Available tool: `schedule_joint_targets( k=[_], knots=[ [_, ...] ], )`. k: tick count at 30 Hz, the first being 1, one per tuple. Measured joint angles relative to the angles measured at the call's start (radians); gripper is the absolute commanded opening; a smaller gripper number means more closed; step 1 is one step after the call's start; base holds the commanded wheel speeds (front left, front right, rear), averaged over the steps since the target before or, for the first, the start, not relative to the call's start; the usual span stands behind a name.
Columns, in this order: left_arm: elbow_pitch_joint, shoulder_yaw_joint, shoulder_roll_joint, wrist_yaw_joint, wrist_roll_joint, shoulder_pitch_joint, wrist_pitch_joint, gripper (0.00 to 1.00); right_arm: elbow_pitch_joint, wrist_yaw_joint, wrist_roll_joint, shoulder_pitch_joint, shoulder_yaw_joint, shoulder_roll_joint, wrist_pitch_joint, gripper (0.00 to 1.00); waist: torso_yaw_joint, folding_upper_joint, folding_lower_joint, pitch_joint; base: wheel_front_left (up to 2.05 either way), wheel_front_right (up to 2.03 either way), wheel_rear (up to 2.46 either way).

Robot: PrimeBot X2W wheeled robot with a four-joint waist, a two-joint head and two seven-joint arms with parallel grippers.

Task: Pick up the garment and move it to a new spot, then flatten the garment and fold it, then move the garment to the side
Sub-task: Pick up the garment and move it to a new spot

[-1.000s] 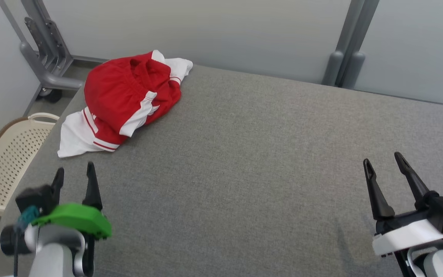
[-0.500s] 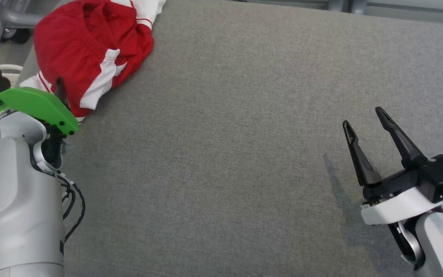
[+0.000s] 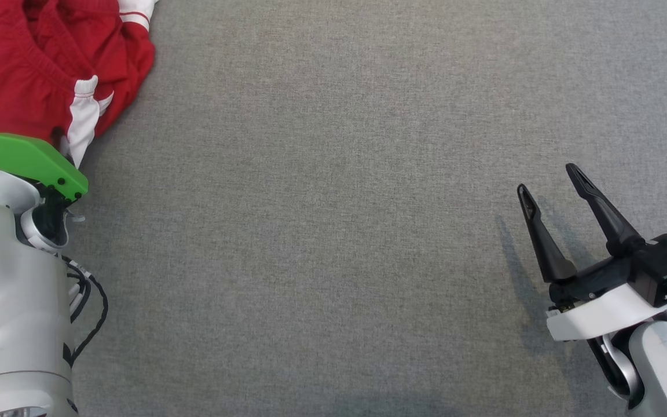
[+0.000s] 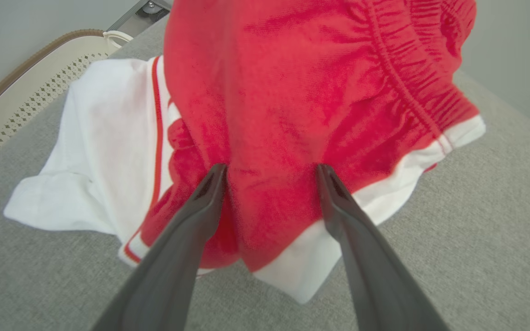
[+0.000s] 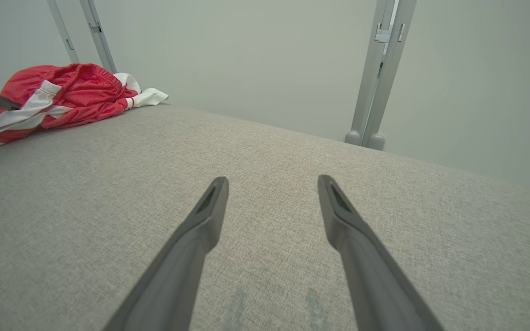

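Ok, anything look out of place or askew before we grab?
Only the red and white garment: it is bunched in a heap near the edge of the grey fabric surface, beside a cream perforated basket. Nothing looks spilled or damaged.

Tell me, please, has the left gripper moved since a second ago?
Yes: toward the garment. The left gripper, earlier short of it, now has its open fingers against the red fabric.
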Motion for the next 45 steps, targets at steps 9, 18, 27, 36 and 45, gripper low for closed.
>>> schedule_joint_targets(
  k=[9, 18, 27, 36, 45],
  knots=[
    [0.054, -0.042, 0.002, -0.002, 0.036, -0.041, -0.108, 0.00, 0.015, 0.000, -0.001, 0.019, -0.002, 0.015, 0.000, 1.00, 0.015, 0.0000, -0.0001, -0.034, 0.00, 0.00, 0.00],
    [0.033, -0.088, 0.011, -0.019, 0.064, -0.085, -0.168, 0.00, 0.041, 0.000, 0.006, 0.053, 0.005, 0.053, 0.000, 1.00, 0.025, 0.0000, -0.0001, -0.105, 0.00, 0.00, 0.00],
    [-0.073, -0.170, -0.030, -0.083, 0.086, -0.144, -0.133, 0.00, 0.055, 0.000, 0.018, 0.081, 0.001, 0.109, 0.000, 1.00, 0.003, 0.0000, -0.0002, -0.201, 0.00, 0.00, 0.00],
    [-0.271, -0.282, -0.126, -0.139, 0.000, -0.096, -0.021, 0.00, 0.058, 0.000, 0.024, 0.129, -0.037, 0.159, 0.000, 1.00, -0.070, 0.0000, -0.0002, -0.267, 0.00, 0.00, 0.00],
    [-0.682, -0.687, -0.134, 0.074, -0.612, 0.062, -0.009, 0.00, 0.053, 0.000, 0.025, 0.138, -0.052, 0.193, 0.000, 1.00, -0.157, 0.0000, -0.0002, -0.288, 0.00, 0.00, 0.00]
  ],
)
